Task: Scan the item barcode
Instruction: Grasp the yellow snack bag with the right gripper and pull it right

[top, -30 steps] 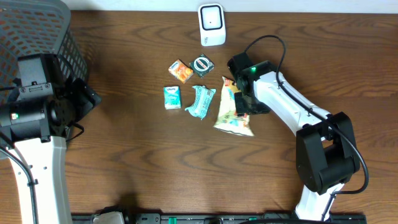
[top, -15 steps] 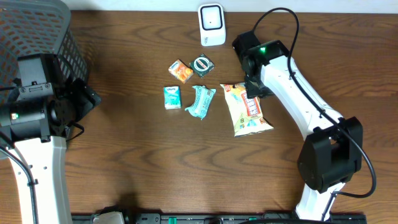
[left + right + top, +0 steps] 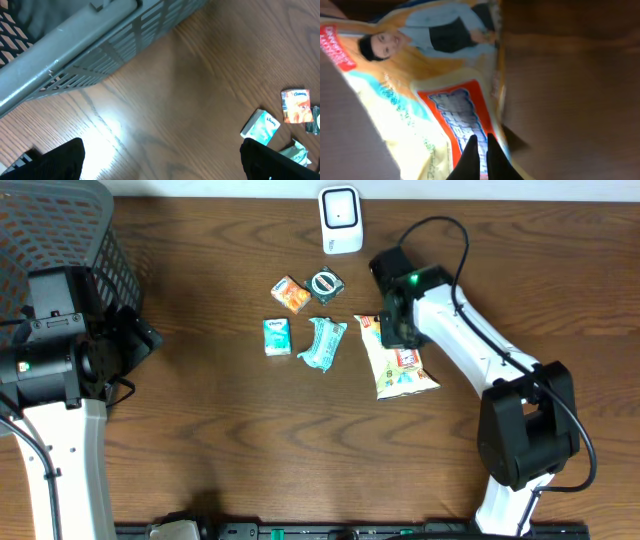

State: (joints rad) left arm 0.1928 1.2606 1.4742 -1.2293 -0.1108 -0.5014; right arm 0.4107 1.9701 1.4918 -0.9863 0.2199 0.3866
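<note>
From overhead, one table (image 3: 200, 440), one grey basket (image 3: 60, 220) at its 10 o'clock corner, one white scanner (image 3: 340, 220) at 12 o'clock and five packets are counted: one orange packet (image 3: 290, 294), one square dark packet (image 3: 325, 284), one teal tissue pack (image 3: 277, 337), one teal wrapper (image 3: 322, 343) and one snack bag (image 3: 397, 360). The snack bag lies flat at 3 o'clock of the teal wrapper, with the right gripper (image 3: 393, 335) set over its 12 o'clock end. The left arm (image 3: 60, 350) is seen at 9 o'clock, beside the basket. In the left wrist view, the left gripper (image 3: 160, 150) is shown with its fingers wide apart over bare table, the basket wall at 11 o'clock and four packets at 4 o'clock; the snack bag is outside this view. Only in the right wrist view is the bag's print made out: pale yellow film, a red panel with blue-and-white lettering, and a pictured dark-haired figure. There the fingertips are seen pressed together on the red panel; whether film is pinched between them cannot be told.
</note>
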